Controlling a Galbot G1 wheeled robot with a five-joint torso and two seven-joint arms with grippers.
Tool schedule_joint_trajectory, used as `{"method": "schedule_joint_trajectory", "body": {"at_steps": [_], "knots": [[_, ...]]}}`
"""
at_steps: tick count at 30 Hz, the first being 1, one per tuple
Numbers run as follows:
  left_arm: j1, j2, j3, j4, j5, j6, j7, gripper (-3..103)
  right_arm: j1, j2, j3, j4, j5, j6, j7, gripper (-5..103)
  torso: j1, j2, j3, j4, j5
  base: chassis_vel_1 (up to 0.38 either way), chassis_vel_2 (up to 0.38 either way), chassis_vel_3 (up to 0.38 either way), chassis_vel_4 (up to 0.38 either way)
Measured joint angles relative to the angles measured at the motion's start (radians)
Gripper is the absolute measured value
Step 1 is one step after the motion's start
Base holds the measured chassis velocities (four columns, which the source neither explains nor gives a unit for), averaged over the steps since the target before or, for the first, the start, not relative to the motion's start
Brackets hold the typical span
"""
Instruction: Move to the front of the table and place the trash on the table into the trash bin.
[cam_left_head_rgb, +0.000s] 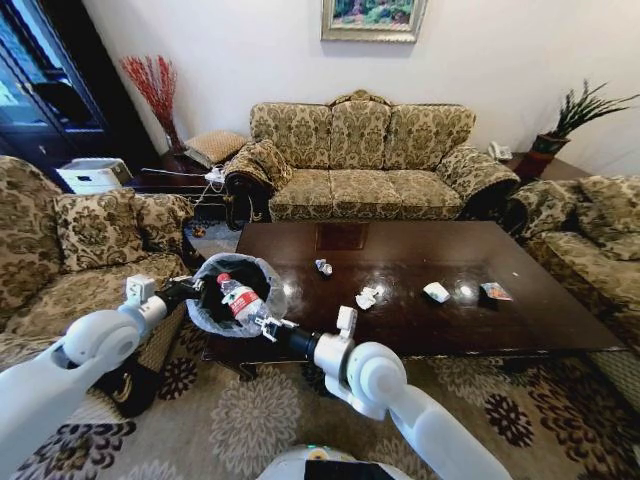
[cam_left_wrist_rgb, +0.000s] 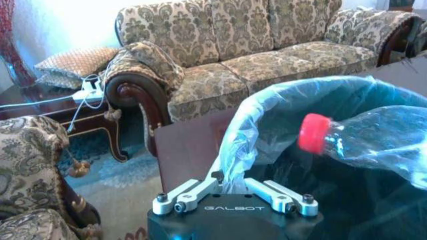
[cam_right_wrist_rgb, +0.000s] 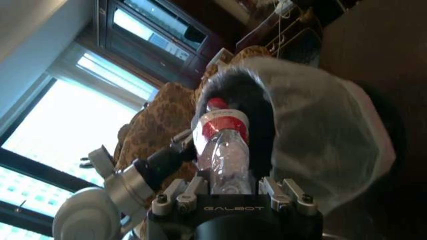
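My right gripper (cam_left_head_rgb: 266, 323) is opening at the base end of a clear plastic bottle (cam_left_head_rgb: 240, 298) with a red label. The bottle is tilted, cap first, over the dark mouth of the trash bin (cam_left_head_rgb: 262, 277). The bin's whitish bag (cam_right_wrist_rgb: 320, 135) folds over the rim. At the bin's left side, my left gripper (cam_left_head_rgb: 193, 289) is shut on that rim, the bag (cam_left_wrist_rgb: 230, 175) pinched between its fingers. The bottle's red cap (cam_left_wrist_rgb: 312, 133) hangs just inside the opening. On the dark table (cam_left_head_rgb: 400, 325) lie crumpled tissues (cam_left_head_rgb: 367, 297), a small scrap (cam_left_head_rgb: 323, 267), a white piece (cam_left_head_rgb: 436, 291) and a colourful wrapper (cam_left_head_rgb: 495, 291).
The bin is held at the table's near left corner. Patterned sofas stand behind the table (cam_left_head_rgb: 360, 160), on the left (cam_left_head_rgb: 70, 250) and on the right (cam_left_head_rgb: 590, 230). A side table with cables (cam_left_wrist_rgb: 73, 100) stands beyond the left corner. Patterned carpet (cam_left_head_rgb: 230, 420) covers the floor.
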Motion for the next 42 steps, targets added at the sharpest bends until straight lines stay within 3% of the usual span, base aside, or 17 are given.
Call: {"method": "schedule_joint_trajectory", "body": {"at_steps": [1, 2, 3, 8, 10, 11, 13, 15, 16, 18, 19, 20, 22, 27, 30, 34, 42], "knots": [[0.001, -0.001, 0.000, 0.001, 0.002, -0.001, 0.000, 1, 0.001, 0.004, 0.003, -0.004, -0.001, 0.000, -0.003, 33, 0.000, 0.000, 0.000, 0.0000, 0.0000, 0.000, 0.000, 0.000, 0.000], [0.002, -0.001, 0.000, 0.003, 0.005, -0.002, 0.000, 1, 0.001, 0.011, 0.008, -0.010, -0.003, 0.001, -0.010, 44, 0.000, 0.000, 0.000, 0.0000, 0.0000, 0.000, 0.000, 0.000, 0.000], [0.004, -0.002, 0.000, 0.004, 0.006, -0.003, 0.000, 1, 0.001, 0.017, 0.012, -0.014, -0.006, 0.003, -0.015, 44, 0.000, 0.000, 0.000, -0.0001, 0.0000, 0.000, 0.000, 0.000, 0.000], [0.006, -0.003, 0.003, 0.002, 0.008, -0.003, 0.002, 1, 0.003, 0.023, 0.015, -0.019, -0.009, 0.006, -0.035, 66, 0.000, 0.000, 0.000, 0.0000, 0.0000, 0.000, 0.000, 0.000, 0.000], [0.005, -0.005, 0.003, 0.010, 0.010, -0.003, 0.002, 1, -0.013, 0.016, 0.026, -0.019, -0.071, 0.038, -0.146, 72, 0.000, 0.000, 0.000, 0.0000, 0.0000, 0.000, 0.000, 0.000, 0.000], [0.005, -0.005, 0.003, 0.010, 0.010, -0.003, 0.002, 1, -0.013, 0.016, 0.026, -0.019, -0.071, 0.038, -0.146, 72, 0.000, 0.000, 0.000, 0.0000, 0.0000, 0.000, 0.000, 0.000, 0.000], [0.004, -0.008, 0.003, 0.023, 0.011, -0.003, -0.001, 1, -0.036, 0.010, 0.050, -0.018, -0.191, 0.082, -0.249, 84, 0.000, 0.000, 0.000, -0.0001, 0.0000, 0.000, 0.000, 0.000, 0.000], [0.001, -0.017, -0.004, 0.036, 0.000, -0.004, -0.004, 1, -0.064, 0.002, 0.099, -0.032, -0.371, 0.153, -0.309, 94, 0.000, 0.000, 0.000, 0.0001, 0.0000, 0.000, 0.000, 0.000, 0.000], [0.001, -0.017, -0.004, 0.036, 0.000, -0.004, -0.004, 1, -0.064, 0.002, 0.099, -0.032, -0.371, 0.153, -0.309, 94, 0.000, 0.000, 0.000, 0.0001, 0.0000, 0.000, 0.000, 0.000, 0.000], [0.000, -0.025, -0.015, 0.041, -0.005, -0.006, -0.007, 1, -0.086, -0.014, 0.140, -0.079, -0.545, 0.239, -0.342, 97, 0.000, 0.000, 0.000, 0.0000, 0.0001, 0.000, 0.000, 0.000, 0.000], [0.000, -0.025, -0.015, 0.041, -0.005, -0.006, -0.007, 1, -0.086, -0.014, 0.140, -0.079, -0.545, 0.239, -0.342, 97, 0.000, 0.000, 0.000, 0.0000, 0.0001, 0.000, 0.000, 0.000, 0.000], [0.000, -0.031, -0.020, 0.042, -0.006, -0.007, -0.008, 1, -0.101, -0.028, 0.171, -0.127, -0.697, 0.323, -0.353, 99, 0.000, 0.000, 0.000, 0.0000, 0.0003, 0.000, 0.000, 0.000, 0.000], [0.005, -0.048, -0.023, 0.035, -0.007, -0.008, -0.008, 1, -0.127, -0.044, 0.229, -0.204, -0.868, 0.407, -0.340, 100, 0.000, 0.000, 0.000, 0.0000, 0.0002, 0.000, 0.000, 0.000, 0.000], [0.010, -0.072, -0.022, 0.005, -0.005, -0.008, -0.011, 1, -0.145, -0.033, 0.256, -0.303, -0.912, 0.450, -0.236, 100, 0.000, 0.000, 0.000, -0.0002, 0.0003, 0.000, 0.000, 0.000, 0.000], [0.018, -0.079, -0.023, -0.012, -0.004, -0.006, -0.017, 1, -0.137, -0.006, 0.278, -0.388, -0.863, 0.393, -0.162, 100, 0.000, 0.000, 0.000, -0.0001, 0.0001, 0.000, 0.000, 0.000, 0.000], [0.024, -0.079, -0.031, -0.020, -0.004, -0.005, -0.018, 1, -0.086, 0.024, 0.298, -0.550, -0.898, 0.439, -0.192, 100, 0.000, 0.000, 0.000, 0.0000, 0.0003, 0.000, 0.000, 0.000, 0.000], [0.031, -0.095, -0.024, -0.035, 0.000, -0.003, -0.017, 1, -0.044, 0.050, 0.288, -0.661, -0.937, 0.420, -0.241, 100, 0.000, 0.000, 0.000, 0.0000, -0.0001, -0.016, 0.013, 0.014, -0.017]]}}
